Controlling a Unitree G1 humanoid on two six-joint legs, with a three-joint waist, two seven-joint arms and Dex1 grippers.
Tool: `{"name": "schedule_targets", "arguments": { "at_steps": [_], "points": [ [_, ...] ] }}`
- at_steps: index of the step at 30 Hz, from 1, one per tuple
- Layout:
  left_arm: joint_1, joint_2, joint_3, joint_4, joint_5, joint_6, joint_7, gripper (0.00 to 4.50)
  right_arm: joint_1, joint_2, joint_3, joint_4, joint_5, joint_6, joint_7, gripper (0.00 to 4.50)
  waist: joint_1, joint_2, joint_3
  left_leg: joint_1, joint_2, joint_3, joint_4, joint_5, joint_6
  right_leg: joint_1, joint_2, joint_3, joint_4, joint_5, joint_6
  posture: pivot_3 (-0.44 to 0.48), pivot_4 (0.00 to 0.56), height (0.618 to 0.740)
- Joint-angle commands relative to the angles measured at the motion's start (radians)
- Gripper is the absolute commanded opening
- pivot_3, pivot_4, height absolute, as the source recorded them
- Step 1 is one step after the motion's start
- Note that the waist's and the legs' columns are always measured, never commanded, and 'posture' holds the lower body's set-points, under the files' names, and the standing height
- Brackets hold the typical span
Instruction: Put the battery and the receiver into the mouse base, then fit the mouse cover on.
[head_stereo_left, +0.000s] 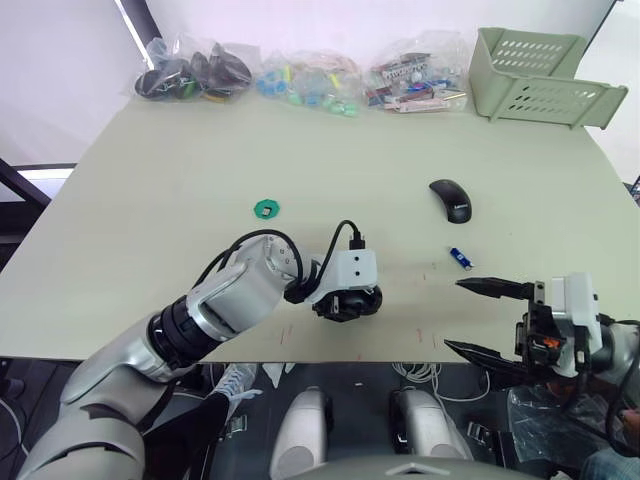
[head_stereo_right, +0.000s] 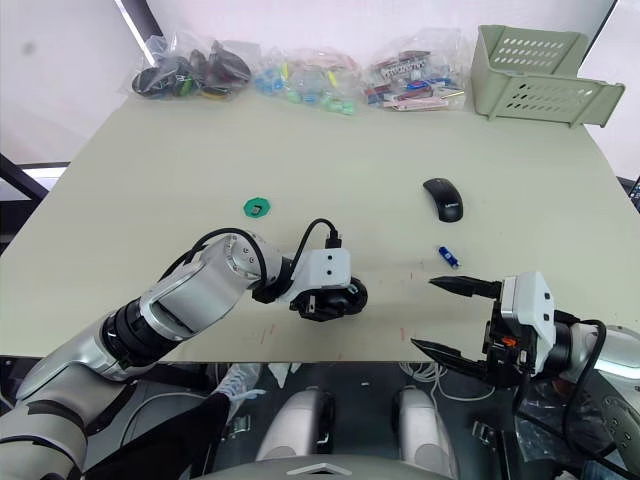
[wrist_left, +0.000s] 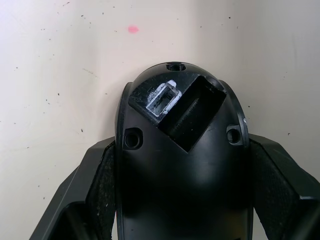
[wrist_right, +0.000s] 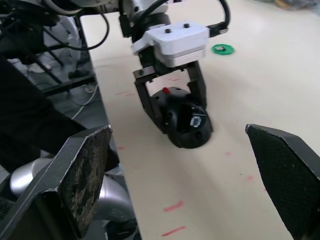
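A: Your left gripper (head_stereo_left: 347, 301) has its fingers clamped on the mouse base (wrist_left: 182, 165) near the table's front edge; the compartments face up

B: And the right gripper (head_stereo_left: 487, 318)?

A: Spread wide, holding nothing. The battery (head_stereo_left: 461, 258) lies just beyond it, the mouse cover (head_stereo_left: 452, 200) farther back. Keep the base level and steady while you go for the battery

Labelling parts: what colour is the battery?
Blue with silvery ends; the battery shows best in the left eye view.
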Motion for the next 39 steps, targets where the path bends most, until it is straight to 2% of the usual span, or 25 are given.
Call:
{"name": "schedule_targets", "arguments": {
  "at_steps": [1,8,12,15,17,23,35,37,39],
  "points": [
    [0.018,0.008,-0.022,0.019,0.027,0.006,0.003,3.0,-0.031,0.017,-0.017,-0.015,-0.013,0.043,-0.11,4.5,0.0,0.0,0.0,0.0,0.0,0.0,0.0,0.0,0.0,0.0,0.0,0.0,0.0,0.0,0.0,0.0,0.15,0.74],
    [0.019,0.008,-0.012,0.016,0.022,0.007,0.004,3.0,-0.169,0.036,0.001,0.105,-0.064,0.274,-0.373,4.5,-0.001,0.0,0.0,0.0,0.0,0.0,0.0,0.0,0.0,0.0,0.0,0.0,0.0,0.0,0.0,0.0,0.15,0.74],
    [0.023,0.004,-0.012,0.015,0.024,0.005,0.007,3.0,-0.252,0.072,0.035,0.201,-0.112,0.316,-0.442,4.5,0.001,0.001,-0.001,0.0,0.0,0.0,0.0,0.0,0.0,0.0,0.0,0.0,0.0,0.0,0.0,0.0,0.15,0.74],
    [0.022,-0.002,-0.01,0.021,0.026,-0.003,0.01,3.0,-0.294,0.126,0.079,0.26,-0.139,0.32,-0.474,3.74,0.0,0.001,-0.001,0.0,0.0,0.0,0.0,0.0,0.0,0.0,0.0,0.0,0.0,0.0,0.0,0.0,0.15,0.74],
    [0.023,-0.004,-0.011,0.023,0.028,-0.004,0.01,3.0,-0.304,0.139,0.095,0.274,-0.16,0.319,-0.476,2.77,0.001,0.001,-0.001,0.0,0.0,0.0,0.0,0.0,0.0,0.0,0.0,0.0,0.0,0.0,0.0,0.0,0.15,0.74],
    [0.025,-0.006,-0.01,0.03,0.033,-0.01,0.014,3.0,-0.322,0.148,0.131,0.327,-0.257,0.292,-0.506,2.77,0.001,0.002,-0.001,0.0,-0.001,0.001,0.0,0.0,0.0,0.0,0.0,0.001,0.0,0.0,0.0,0.0,0.15,0.74],
    [0.034,-0.003,-0.007,0.036,0.041,-0.018,0.015,3.0,-0.338,0.189,0.149,0.371,-0.308,0.274,-0.493,2.77,0.0,0.002,-0.001,0.0,-0.001,0.001,0.0,0.0,0.0,0.0,0.0,0.001,0.0,0.0,0.0,0.0,0.15,0.74],
    [0.035,-0.003,-0.005,0.037,0.041,-0.017,0.014,3.0,-0.34,0.195,0.151,0.378,-0.317,0.27,-0.491,2.21,0.001,0.002,-0.001,0.0,-0.001,0.001,0.0,0.0,0.0,0.0,0.0,0.001,0.0,0.0,0.0,0.0,0.15,0.74],
    [0.035,-0.002,-0.005,0.038,0.042,-0.019,0.014,3.0,-0.338,0.198,0.154,0.383,-0.327,0.266,-0.488,1.43,0.001,0.002,-0.001,0.0,-0.001,0.001,0.0,0.0,0.0,0.0,0.0,0.001,0.0,0.0,0.0,0.0,0.15,0.74]
  ]
}}
